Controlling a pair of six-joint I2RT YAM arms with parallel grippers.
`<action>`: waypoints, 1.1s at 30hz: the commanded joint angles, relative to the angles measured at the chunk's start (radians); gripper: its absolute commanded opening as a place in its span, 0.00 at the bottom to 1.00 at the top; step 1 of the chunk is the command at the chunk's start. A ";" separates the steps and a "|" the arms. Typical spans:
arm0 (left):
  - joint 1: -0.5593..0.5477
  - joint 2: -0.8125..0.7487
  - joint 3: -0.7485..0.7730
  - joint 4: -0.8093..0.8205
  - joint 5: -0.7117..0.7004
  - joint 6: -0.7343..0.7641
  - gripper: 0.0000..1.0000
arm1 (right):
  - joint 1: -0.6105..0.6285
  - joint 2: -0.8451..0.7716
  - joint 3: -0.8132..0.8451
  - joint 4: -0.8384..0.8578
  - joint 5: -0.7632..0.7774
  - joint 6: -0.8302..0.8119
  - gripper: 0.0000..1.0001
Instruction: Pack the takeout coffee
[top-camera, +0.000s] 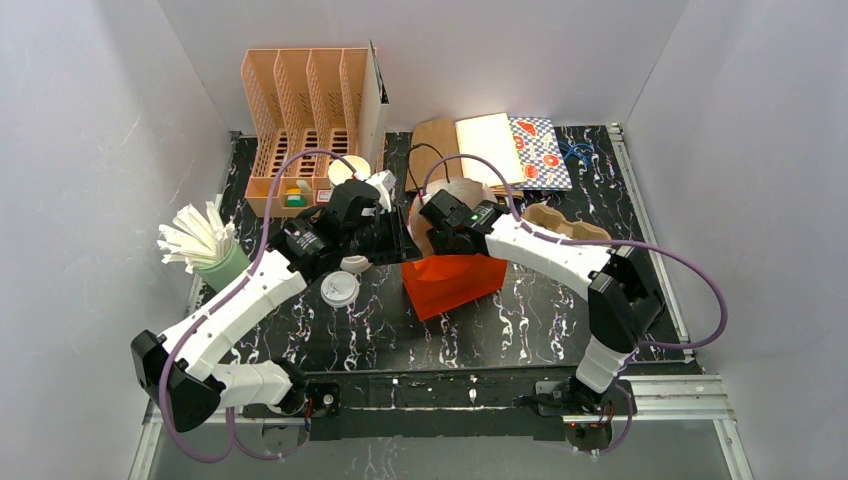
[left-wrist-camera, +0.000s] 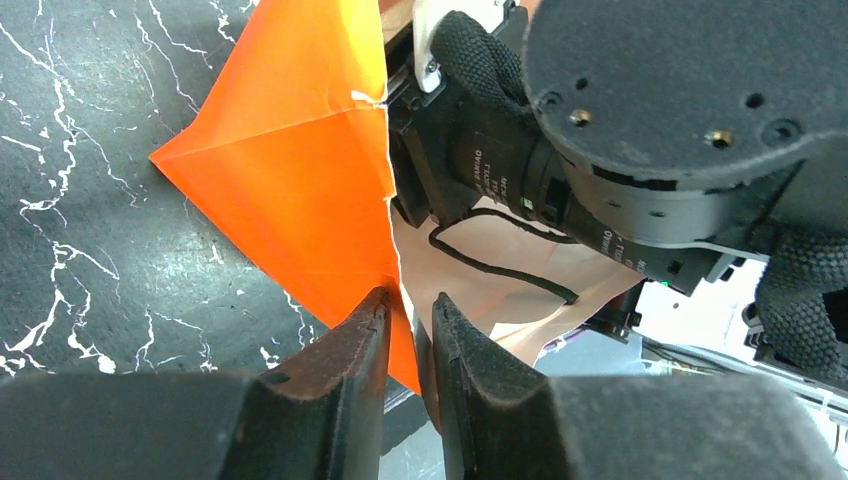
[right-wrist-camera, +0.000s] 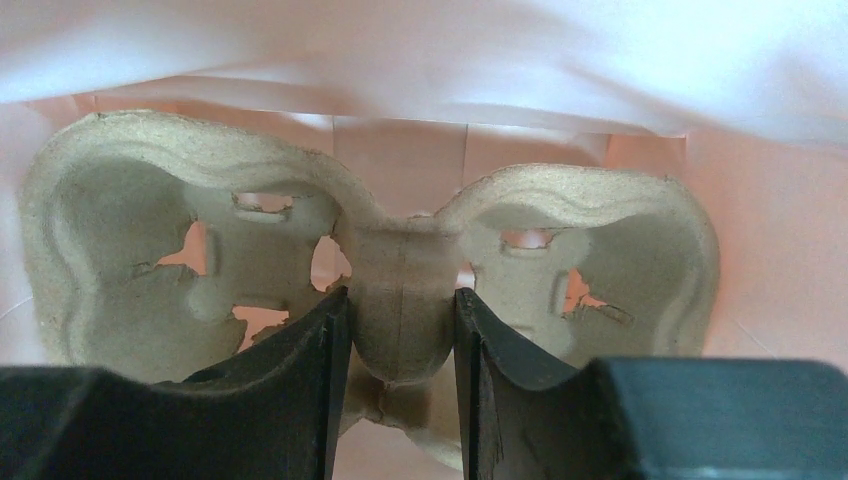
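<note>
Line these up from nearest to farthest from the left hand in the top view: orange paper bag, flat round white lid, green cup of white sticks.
1. Orange paper bag: its edge at the left hand.
2. Flat round white lid: just left of the hand.
3. Green cup of white sticks: far left side.

Left pincer (left-wrist-camera: 410, 312) — straddling orange bag (left-wrist-camera: 290, 170) edge.

The table (top-camera: 520, 330) is black marble with white veins; the paper bag (top-camera: 455, 282) is bright orange outside, pale pink within; the cup carrier (right-wrist-camera: 400, 290) is grey-beige pulp; the rack (top-camera: 300, 110) is peach; 1 booklet (top-camera: 538, 150) shows blue-white checks and red-orange fruit slices; the loose lid (top-camera: 339, 290) is white; the pot (top-camera: 230, 270) is pale green.
</note>
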 joint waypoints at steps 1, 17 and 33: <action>-0.008 -0.024 0.039 -0.076 0.052 0.036 0.18 | -0.007 0.023 0.048 -0.045 0.028 0.040 0.33; -0.008 -0.037 0.075 -0.121 -0.041 0.070 0.05 | -0.001 0.040 -0.026 -0.036 0.038 0.054 0.32; -0.012 -0.026 0.078 -0.106 -0.060 0.070 0.07 | 0.005 0.054 -0.150 0.040 0.017 0.092 0.32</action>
